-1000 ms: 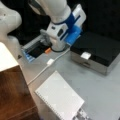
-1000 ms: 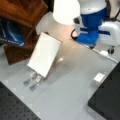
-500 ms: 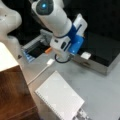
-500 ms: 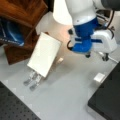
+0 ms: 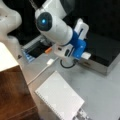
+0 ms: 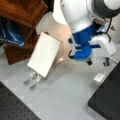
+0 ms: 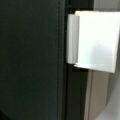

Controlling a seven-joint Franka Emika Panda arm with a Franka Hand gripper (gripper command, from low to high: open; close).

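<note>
The blue-and-white gripper (image 5: 75, 58) hangs low over the grey table (image 5: 100, 87), near the small white block (image 6: 99, 77) on the edge of the black box (image 5: 105, 50); its jaws are open.

White slab (image 5: 61, 98) leans near wooden cabinet.

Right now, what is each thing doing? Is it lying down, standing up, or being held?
gripper: low over the grey table, next to the black box.
small white block: attached to the edge of the black box.
white panel: tilted, propped on its clips.
white cable: lying loose on the table.
</note>
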